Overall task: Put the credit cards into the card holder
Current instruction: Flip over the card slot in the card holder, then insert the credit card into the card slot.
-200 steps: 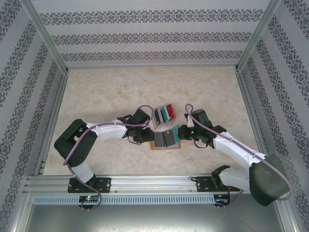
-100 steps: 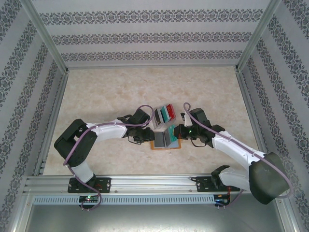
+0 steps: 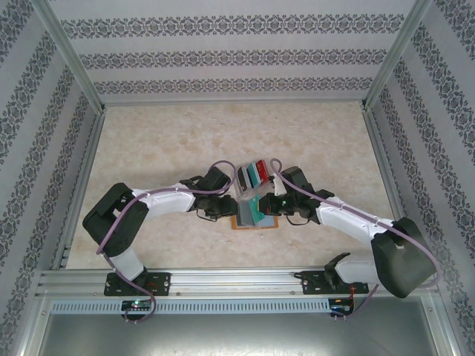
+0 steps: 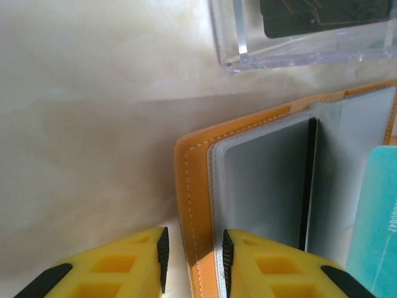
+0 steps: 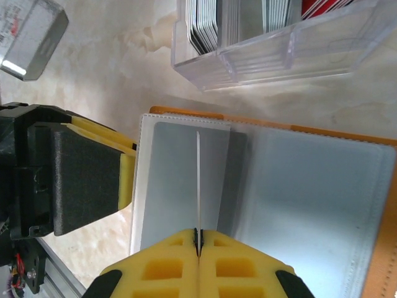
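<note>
The orange-tan card holder (image 3: 251,225) (image 4: 186,186) (image 5: 310,186) lies open on the table, grey sleeves up. My right gripper (image 3: 266,208) (image 5: 198,239) is shut on a teal credit card (image 3: 256,208) (image 4: 375,217) (image 5: 198,180). That card stands on edge over the holder's left page. My left gripper (image 3: 228,213) (image 4: 194,261) straddles the holder's left edge, open. One finger (image 4: 260,273) is over the sleeve, and a gap shows between the other and the cover. More credit cards (image 3: 256,173) (image 5: 205,25) stand in a clear box.
The clear plastic card box (image 3: 251,178) (image 4: 298,53) (image 5: 279,62) stands just beyond the holder, close to both grippers. The two arms meet at mid-table. Patterned walls with metal posts enclose the table, and a rail runs along its near edge (image 3: 237,278).
My right gripper has carried the teal card leftwards, from the holder's right side to over its left page. The left gripper stays at the holder's left edge.
</note>
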Controlling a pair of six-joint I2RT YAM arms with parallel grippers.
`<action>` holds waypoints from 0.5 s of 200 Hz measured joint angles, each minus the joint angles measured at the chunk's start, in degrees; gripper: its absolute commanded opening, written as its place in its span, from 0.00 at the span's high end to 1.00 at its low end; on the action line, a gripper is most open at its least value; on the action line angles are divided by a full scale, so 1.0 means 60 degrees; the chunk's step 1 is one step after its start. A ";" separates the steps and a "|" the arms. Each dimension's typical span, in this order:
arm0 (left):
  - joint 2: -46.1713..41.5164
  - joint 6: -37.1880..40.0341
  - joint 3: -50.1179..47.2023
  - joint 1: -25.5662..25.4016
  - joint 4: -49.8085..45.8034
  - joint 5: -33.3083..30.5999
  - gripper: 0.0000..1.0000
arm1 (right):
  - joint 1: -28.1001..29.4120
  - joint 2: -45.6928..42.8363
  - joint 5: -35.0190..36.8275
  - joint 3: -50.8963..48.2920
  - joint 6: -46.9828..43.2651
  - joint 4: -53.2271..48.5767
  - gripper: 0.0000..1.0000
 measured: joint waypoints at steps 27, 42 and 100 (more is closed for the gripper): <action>-0.0448 -0.0007 -0.0178 0.0000 -0.0015 -0.0368 0.61 | 0.0062 -0.0091 0.0404 -0.0055 0.0229 0.0149 1.00; -0.0841 -0.0044 -0.0368 0.0000 -0.0058 -0.0648 0.59 | 0.0051 -0.0463 0.0729 -0.0357 0.0459 0.0415 1.00; -0.1042 -0.0076 -0.0594 0.0000 0.0178 -0.0619 0.54 | -0.0215 -0.0503 0.0430 -0.1166 0.1370 0.1800 1.00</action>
